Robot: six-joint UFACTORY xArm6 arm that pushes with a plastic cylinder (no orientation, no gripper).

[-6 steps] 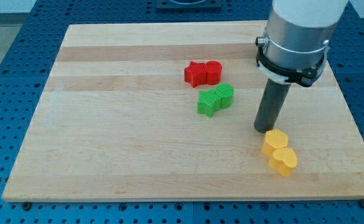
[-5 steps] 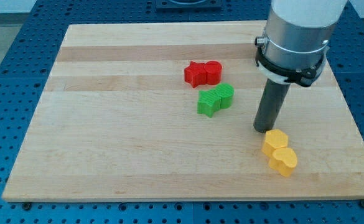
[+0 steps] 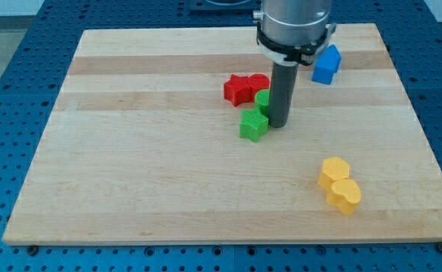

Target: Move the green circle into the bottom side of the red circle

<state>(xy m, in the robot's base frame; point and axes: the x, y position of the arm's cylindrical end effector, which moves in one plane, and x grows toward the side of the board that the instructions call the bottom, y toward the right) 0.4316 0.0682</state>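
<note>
The red circle [image 3: 259,85] sits near the board's middle top, touching a red star [image 3: 237,90] on its left. The green circle [image 3: 262,100] lies just below the red circle, touching or nearly touching it, and is partly hidden by the rod. A green star [image 3: 253,125] lies just below and left of the green circle. My tip [image 3: 277,125] rests on the board right against the green circle's right side, to the right of the green star.
A blue block [image 3: 326,64] stands at the view's top right. Two yellow blocks [image 3: 333,172] [image 3: 344,195] lie touching each other at the lower right. The wooden board [image 3: 130,151] lies on a blue perforated table.
The rod has moved left and up, from beside the yellow blocks to the green circle. The green circle has shifted up toward the red circle, away from the green star. The blue block is now uncovered.
</note>
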